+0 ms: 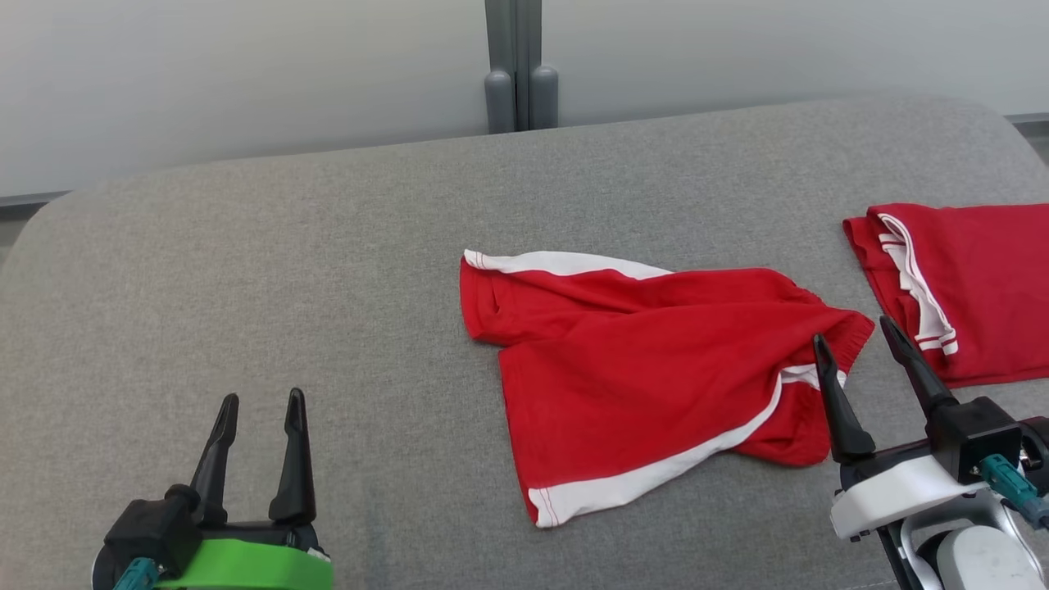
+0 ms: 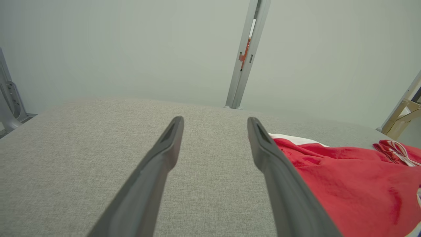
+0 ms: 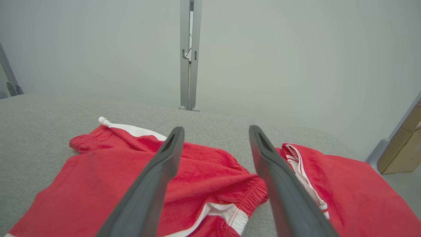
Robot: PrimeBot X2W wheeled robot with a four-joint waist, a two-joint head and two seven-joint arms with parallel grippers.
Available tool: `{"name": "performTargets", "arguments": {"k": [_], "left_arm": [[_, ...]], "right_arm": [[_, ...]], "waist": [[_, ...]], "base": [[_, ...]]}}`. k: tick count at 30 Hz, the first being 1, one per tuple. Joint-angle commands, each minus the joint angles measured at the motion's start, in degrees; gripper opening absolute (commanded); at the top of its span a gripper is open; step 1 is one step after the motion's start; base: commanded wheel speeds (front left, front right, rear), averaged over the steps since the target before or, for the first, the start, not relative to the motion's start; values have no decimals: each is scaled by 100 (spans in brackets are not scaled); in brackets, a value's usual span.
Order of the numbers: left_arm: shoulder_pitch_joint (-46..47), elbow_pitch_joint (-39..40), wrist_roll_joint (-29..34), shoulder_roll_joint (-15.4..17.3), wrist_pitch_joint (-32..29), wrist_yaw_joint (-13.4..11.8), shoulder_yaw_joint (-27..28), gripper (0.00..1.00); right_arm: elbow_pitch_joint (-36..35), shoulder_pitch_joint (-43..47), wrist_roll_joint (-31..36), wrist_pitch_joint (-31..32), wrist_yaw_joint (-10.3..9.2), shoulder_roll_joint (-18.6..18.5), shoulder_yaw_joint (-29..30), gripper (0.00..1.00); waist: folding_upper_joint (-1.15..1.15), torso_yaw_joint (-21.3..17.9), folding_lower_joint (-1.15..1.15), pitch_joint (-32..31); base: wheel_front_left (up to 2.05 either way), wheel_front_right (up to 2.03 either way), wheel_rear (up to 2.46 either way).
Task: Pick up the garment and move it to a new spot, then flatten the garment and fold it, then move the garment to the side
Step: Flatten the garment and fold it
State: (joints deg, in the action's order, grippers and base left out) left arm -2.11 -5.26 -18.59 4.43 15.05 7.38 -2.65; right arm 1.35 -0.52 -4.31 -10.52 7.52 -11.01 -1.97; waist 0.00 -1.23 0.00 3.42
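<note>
The garment [image 1: 647, 369] is a pair of red shorts with white side stripes, lying rumpled on the grey padded table [image 1: 328, 246]; its waistband end points right. It also shows in the right wrist view [image 3: 204, 177] and the left wrist view [image 2: 345, 184]. My right gripper [image 1: 856, 340] stands open at the waistband's right edge, nothing between its fingers, the left fingertip [image 1: 822, 348] over the cloth. My left gripper [image 1: 261, 403] is open near the table's front left, well clear of the shorts.
A second red garment with white trim [image 1: 967, 279] lies flat at the table's right edge. A grey post [image 1: 516, 65] stands behind the table against a pale wall. Bare grey table stretches across the left half.
</note>
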Motion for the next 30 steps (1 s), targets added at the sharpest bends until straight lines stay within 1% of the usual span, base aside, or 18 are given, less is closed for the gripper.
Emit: {"name": "performTargets", "arguments": {"k": [1, 7, 16, 30], "left_arm": [[-115, 3, 18, -5, 13, 7, 39, 100], [-305, -2, 40, -25, 13, 8, 116, 100], [-499, -93, 74, -37, 13, 9, 159, 100], [-511, -69, 137, -28, 13, 9, 220, 100]], "right_arm": [[50, 54, 18, -86, -8, -30, -40, 100], [134, 107, -36, -200, -8, -3, -56, 100], [147, 137, -142, 12, -8, 21, -69, 100], [197, 95, -342, 116, -8, 106, -70, 100]], "waist": [[0, -39, 0, -165], [0, -88, 0, -363], [0, -103, 0, -528], [0, -53, 0, -512]], "base": [[0, 0, 0], [0, 0, 0], [0, 0, 0], [0, 0, 0]]}}
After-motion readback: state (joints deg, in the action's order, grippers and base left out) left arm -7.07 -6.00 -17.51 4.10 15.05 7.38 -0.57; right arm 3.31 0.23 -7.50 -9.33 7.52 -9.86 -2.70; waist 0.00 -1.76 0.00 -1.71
